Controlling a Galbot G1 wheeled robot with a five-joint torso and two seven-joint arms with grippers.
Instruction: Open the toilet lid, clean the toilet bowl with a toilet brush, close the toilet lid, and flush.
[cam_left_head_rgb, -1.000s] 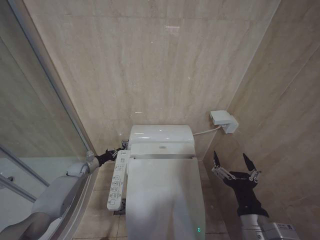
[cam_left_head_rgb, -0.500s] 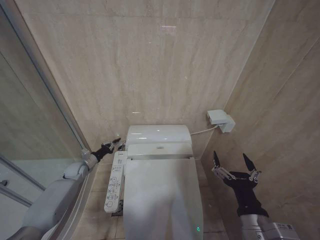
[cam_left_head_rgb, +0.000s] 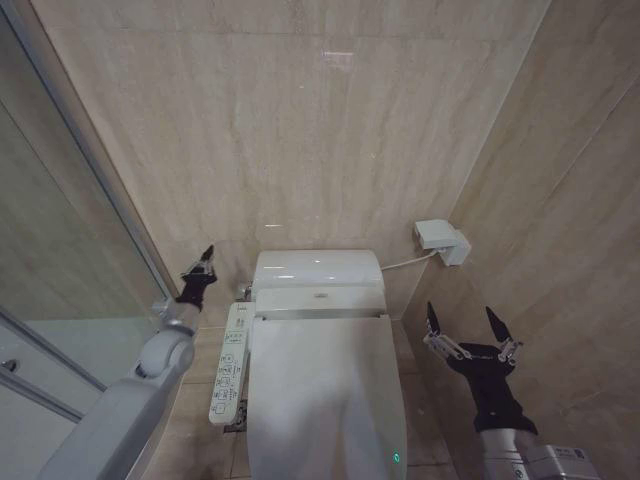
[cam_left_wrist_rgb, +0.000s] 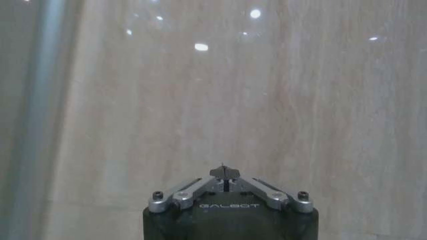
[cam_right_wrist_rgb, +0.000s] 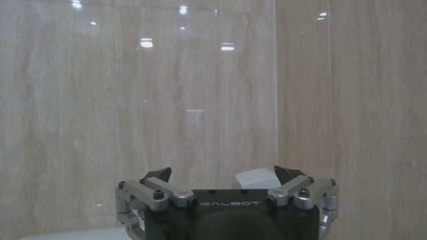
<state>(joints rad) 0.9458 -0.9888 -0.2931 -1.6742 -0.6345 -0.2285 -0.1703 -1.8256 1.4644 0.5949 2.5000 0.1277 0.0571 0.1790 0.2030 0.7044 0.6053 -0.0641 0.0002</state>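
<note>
The toilet lid (cam_left_head_rgb: 320, 390) lies shut, glossy white, over the toilet bowl, which is hidden beneath it. My left gripper (cam_left_head_rgb: 205, 258) is shut and empty, raised to the left of the toilet's rear unit (cam_left_head_rgb: 318, 270) and pointing at the beige wall; in the left wrist view its closed tips (cam_left_wrist_rgb: 225, 172) face bare wall tile. My right gripper (cam_left_head_rgb: 467, 325) hangs open and empty to the right of the toilet, with spread fingers (cam_right_wrist_rgb: 157, 175) in the right wrist view. The toilet brush is out of view.
A white control panel (cam_left_head_rgb: 228, 365) with buttons juts along the toilet's left side. A white box (cam_left_head_rgb: 443, 240) with a hose is mounted in the right corner, seen also as the white box (cam_right_wrist_rgb: 257, 177). A glass shower wall (cam_left_head_rgb: 60, 250) closes the left side.
My left gripper rose from the toilet's rear left corner, up and to the left, away from the toilet. The camera shifted slightly at first. The right arm stayed still.
</note>
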